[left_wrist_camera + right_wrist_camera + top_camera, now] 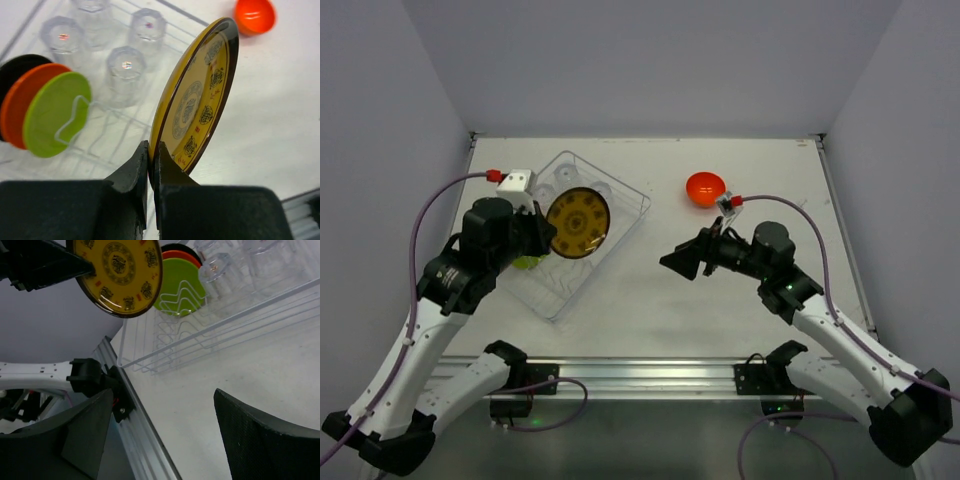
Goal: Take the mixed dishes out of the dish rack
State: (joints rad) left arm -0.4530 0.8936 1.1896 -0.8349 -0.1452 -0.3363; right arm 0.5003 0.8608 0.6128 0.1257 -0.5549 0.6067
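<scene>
Presently: plate in left grip, over rack

The left gripper [152, 152] is clamped tight on the lower rim of the yellow plate [197, 95]. The plate stands on edge over the rack [625, 215], its face turned toward the right arm. Bare table [650, 300] lies to the plate's right, between the rack and the right gripper [675, 262], which gapes wide and holds nothing. The set-down is judged to fall rightward, with the right arm about to take the plate and make it. The bowl [705, 188] sits on the table, apart from the rack.

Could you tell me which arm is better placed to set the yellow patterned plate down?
Right: the left hand grips the yellow patterned plate by its rim over the dish rack, while the right hand comes open and empty to take it.
</scene>
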